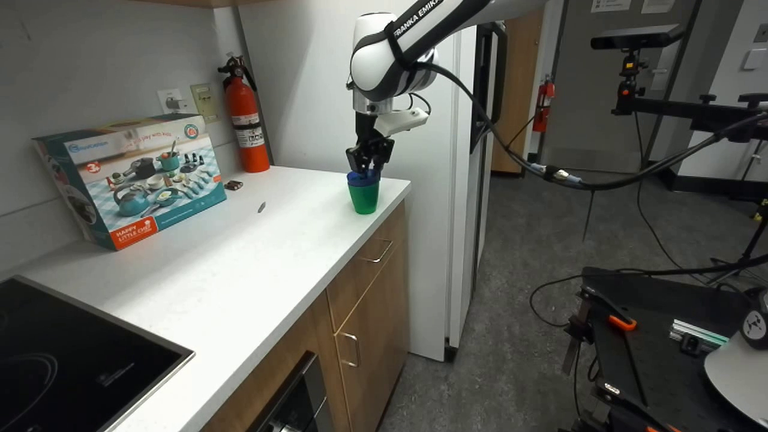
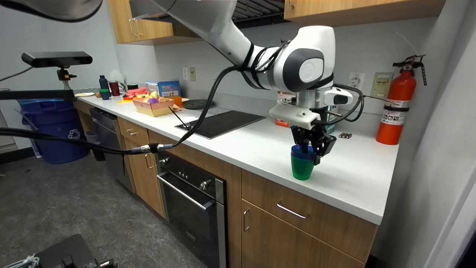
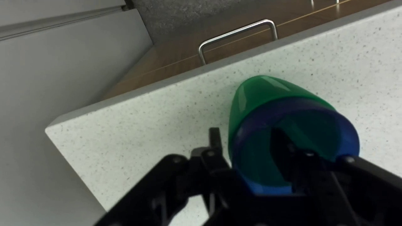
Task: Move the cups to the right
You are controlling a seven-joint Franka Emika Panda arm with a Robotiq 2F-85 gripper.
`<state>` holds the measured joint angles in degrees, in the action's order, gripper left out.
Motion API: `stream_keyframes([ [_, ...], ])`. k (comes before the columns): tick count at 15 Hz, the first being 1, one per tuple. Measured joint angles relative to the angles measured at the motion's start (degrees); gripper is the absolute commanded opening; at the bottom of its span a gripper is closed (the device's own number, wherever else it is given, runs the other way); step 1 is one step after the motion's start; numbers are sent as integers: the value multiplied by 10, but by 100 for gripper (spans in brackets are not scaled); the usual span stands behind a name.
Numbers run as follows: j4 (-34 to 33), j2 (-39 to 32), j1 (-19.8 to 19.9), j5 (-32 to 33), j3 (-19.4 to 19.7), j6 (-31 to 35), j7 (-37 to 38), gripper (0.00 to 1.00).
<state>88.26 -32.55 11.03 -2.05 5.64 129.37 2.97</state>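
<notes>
A green cup [image 1: 363, 200] with a blue cup [image 1: 363, 178] nested inside it stands upright near the front edge of the white counter. The green cup [image 2: 302, 169] and blue cup [image 2: 297, 152] also show in an exterior view. In the wrist view my gripper [image 3: 246, 135] straddles the wall of the stack. One finger is inside the blue cup [image 3: 348, 141]; the other is outside the green cup [image 3: 260, 89]. The fingers are apart, with a gap visible between the outer finger and the wall. The gripper [image 2: 311, 153] is low over the cups.
A toy box [image 1: 144, 180] and a red fire extinguisher [image 1: 246, 120] stand by the back wall. A black cooktop [image 2: 223, 123], a food basket [image 2: 154, 108] and another green-and-blue cup stack [image 2: 104, 95] are farther along the counter. A tall white panel [image 1: 312, 120] bounds the counter's end.
</notes>
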Motion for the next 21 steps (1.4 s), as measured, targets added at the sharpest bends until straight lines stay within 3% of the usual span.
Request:
stream_keyframes([
  [2, -1, 1, -1, 0, 0, 0, 4, 93],
  [4, -3, 2, -1, 0, 0, -2, 6, 100],
  [11, -26, 30, -13, 0, -2, -44, 6, 100],
  [21, -45, 73, -67, 4, -35, -98, -15, 100],
])
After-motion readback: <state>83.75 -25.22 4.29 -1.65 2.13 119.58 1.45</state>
